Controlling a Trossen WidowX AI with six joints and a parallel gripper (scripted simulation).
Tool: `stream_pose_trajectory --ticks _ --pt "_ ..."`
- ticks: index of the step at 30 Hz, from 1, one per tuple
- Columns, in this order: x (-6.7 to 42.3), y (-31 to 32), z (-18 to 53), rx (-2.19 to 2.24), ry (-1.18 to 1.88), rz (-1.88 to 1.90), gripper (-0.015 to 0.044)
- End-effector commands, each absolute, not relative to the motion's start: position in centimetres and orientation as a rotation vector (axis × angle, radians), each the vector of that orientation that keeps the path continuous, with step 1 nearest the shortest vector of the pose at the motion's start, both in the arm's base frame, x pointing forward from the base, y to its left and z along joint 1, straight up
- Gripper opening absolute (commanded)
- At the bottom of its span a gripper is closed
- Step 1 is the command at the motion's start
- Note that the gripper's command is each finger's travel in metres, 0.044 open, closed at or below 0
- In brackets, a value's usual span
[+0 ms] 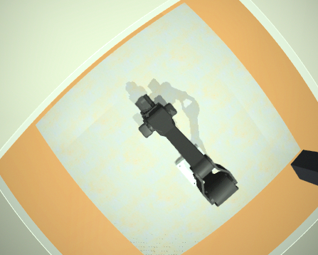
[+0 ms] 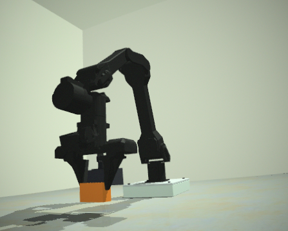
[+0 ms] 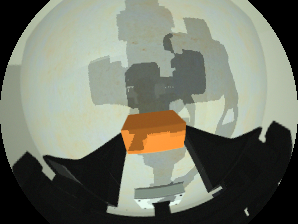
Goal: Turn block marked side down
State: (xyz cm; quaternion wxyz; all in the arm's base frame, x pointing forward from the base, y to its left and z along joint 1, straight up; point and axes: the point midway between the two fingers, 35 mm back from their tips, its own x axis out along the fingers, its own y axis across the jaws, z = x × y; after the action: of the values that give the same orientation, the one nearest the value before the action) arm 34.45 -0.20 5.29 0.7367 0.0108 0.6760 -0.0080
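Note:
The orange block [image 2: 95, 192] [image 3: 154, 136] is held just above the pale table [image 2: 216, 206] [image 1: 96, 149]. My gripper [image 2: 94, 184] [image 3: 153, 131] points straight down over it, with one dark finger on each side of the block, and is shut on it. In the wrist view the block's near face shows an uneven darker patch; I cannot tell which side bears the mark. In the overhead view the arm's wrist [image 1: 146, 105] hides the block and the fingers.
The arm's white base plate [image 2: 154, 188] [image 1: 185, 171] stands right of the block. A dark box [image 2: 116, 175] sits behind the gripper, and it also shows in the overhead view [image 1: 311, 167] at the right edge. An orange border [image 1: 60, 214] rings the table.

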Motion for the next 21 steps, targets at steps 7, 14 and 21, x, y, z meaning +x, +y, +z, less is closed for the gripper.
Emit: stream_pose_trajectory --ticks 7,14,21 --pt "34.48 -0.18 4.76 0.02 1.329 -0.017 0.0" --pt "34.4 -0.18 4.52 0.018 1.218 -0.018 0.0" --pt "34.16 -0.17 4.43 0.018 1.108 -0.019 0.0"
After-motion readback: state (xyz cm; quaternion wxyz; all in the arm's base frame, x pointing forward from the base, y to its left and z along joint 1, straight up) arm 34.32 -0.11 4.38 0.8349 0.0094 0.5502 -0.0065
